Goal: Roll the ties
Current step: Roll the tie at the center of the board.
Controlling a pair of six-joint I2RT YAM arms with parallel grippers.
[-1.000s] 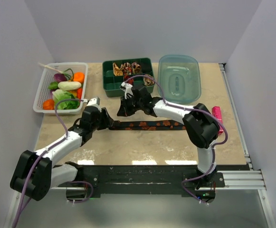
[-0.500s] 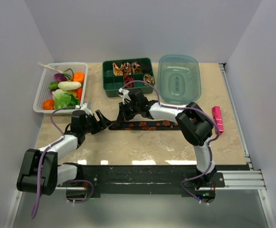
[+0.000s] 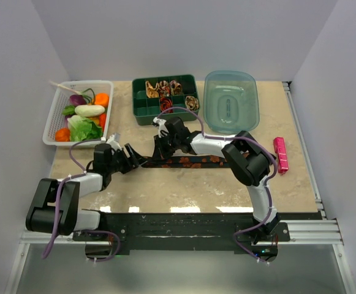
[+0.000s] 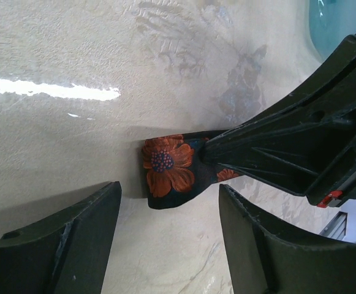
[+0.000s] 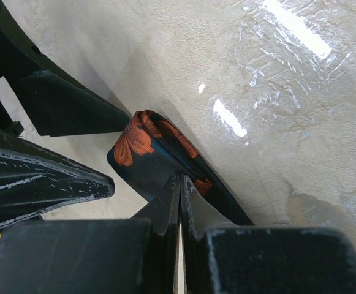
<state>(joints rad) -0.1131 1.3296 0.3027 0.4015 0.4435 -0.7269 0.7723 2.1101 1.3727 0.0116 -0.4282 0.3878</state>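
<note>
Watching my left gripper (image 4: 168, 205) spread open astride the folded tip of the long black fabric necktie with orange flowers (image 4: 165, 174), flat on glossy beige marbled tabletop (image 3: 184, 191), my right gripper (image 5: 179, 184) closed, pressing the fold.

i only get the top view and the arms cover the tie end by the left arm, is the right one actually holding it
Observer: Only holding it down. In the right wrist view the right gripper is shut on the tie, pressing down on the fabric just behind its tip.
Operator: and the left one
Observer: The left gripper is open. Its fingers stand either side of the tie's end, touching nothing.
Operator: has the roll started
Observer: Barely. The tip is folded back on itself once, with an orange flower facing out. It is not a coil yet.
</note>
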